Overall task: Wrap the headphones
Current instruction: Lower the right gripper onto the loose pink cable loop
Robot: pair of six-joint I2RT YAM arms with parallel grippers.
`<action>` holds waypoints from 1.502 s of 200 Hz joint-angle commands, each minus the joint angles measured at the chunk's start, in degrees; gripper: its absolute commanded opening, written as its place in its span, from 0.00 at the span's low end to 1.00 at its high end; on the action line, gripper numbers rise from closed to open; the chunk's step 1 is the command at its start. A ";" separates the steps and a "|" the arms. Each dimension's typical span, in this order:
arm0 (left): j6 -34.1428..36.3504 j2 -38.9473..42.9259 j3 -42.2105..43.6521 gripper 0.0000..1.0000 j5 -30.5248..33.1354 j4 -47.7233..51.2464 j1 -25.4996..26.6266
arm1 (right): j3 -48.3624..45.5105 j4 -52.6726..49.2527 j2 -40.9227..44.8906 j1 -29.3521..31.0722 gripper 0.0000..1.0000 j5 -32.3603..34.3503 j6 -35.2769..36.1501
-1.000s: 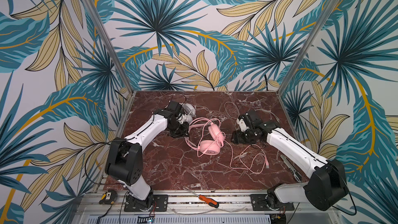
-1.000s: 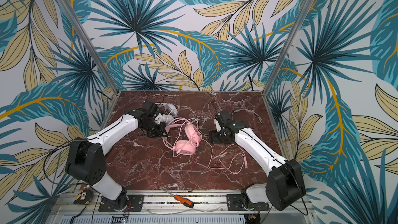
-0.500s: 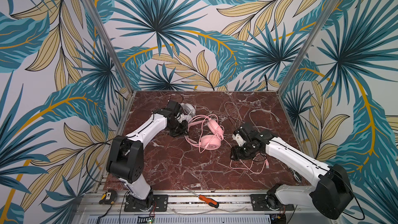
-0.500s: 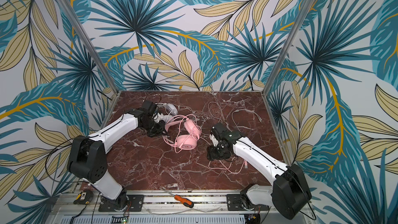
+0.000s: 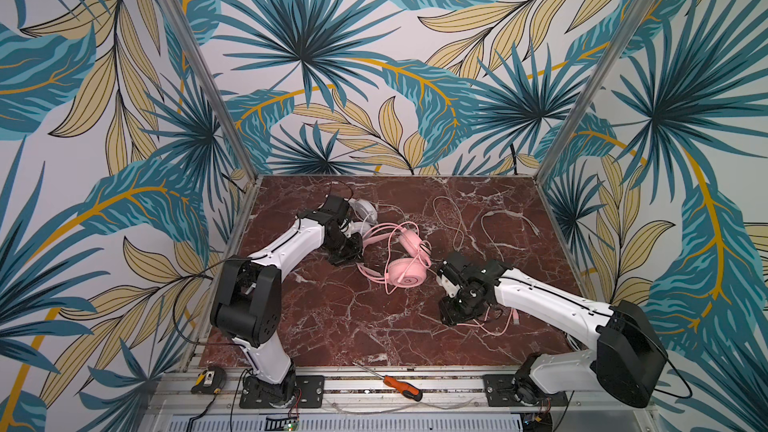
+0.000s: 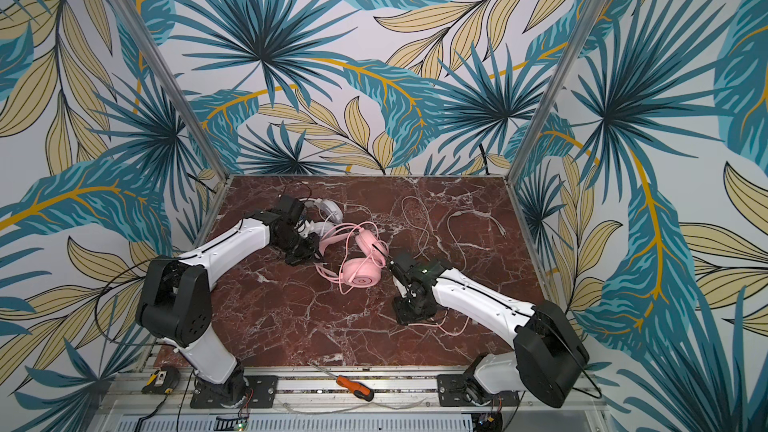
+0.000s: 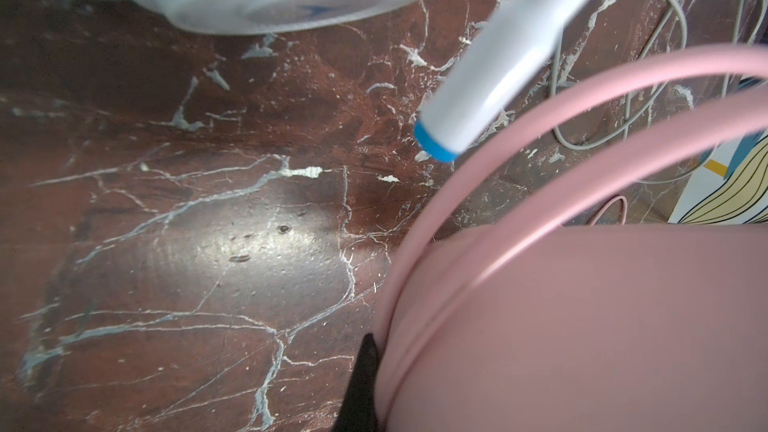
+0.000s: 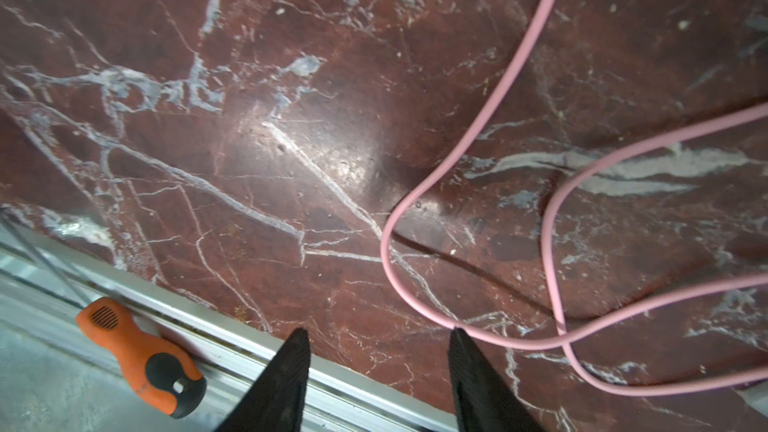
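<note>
The right gripper (image 8: pixel 378 332) is held spread, near the pink headset (image 5: pixel 405 278). The pink cable (image 8: pixel 384 243) lies against one fingertip only and is not enclosed, so on closing it can be missed or pushed away. The left gripper (image 5: pixel 353 257) seems pinched on the headset, which is laid between both grippers. Its long axis is directed from one gripper to the other, with the headband arch toward the left one.

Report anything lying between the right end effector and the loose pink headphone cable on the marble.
Nothing visible does. The right end effector hovers open over the bare red marble tabletop, and the thin pink cable loops right up to one fingertip.
</note>
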State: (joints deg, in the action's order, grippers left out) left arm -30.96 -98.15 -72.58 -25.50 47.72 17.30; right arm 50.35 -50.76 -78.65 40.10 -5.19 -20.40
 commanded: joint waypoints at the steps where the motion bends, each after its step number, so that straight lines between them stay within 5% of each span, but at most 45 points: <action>1: -0.42 0.41 -1.78 0.00 -2.24 -1.93 -0.50 | -1.29 -1.23 -0.45 0.33 0.54 3.74 -0.29; 170: -0.50 -0.11 -1.85 0.00 -2.63 -1.93 -0.99 | -1.38 0.40 -9.48 0.43 0.47 2.64 -1.11; 253: -0.15 -0.72 -2.02 0.00 -2.56 -1.93 -1.09 | -3.10 1.65 -6.46 2.04 0.56 2.97 -2.98; 300: -0.46 -1.49 -2.72 0.00 -3.04 -1.93 -1.28 | -5.94 3.60 -4.43 2.54 0.47 4.02 -6.49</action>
State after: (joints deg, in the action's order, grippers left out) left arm -31.40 -99.46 -73.14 -25.52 47.40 16.43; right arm 46.35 -48.01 -84.47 42.22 -2.50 -24.18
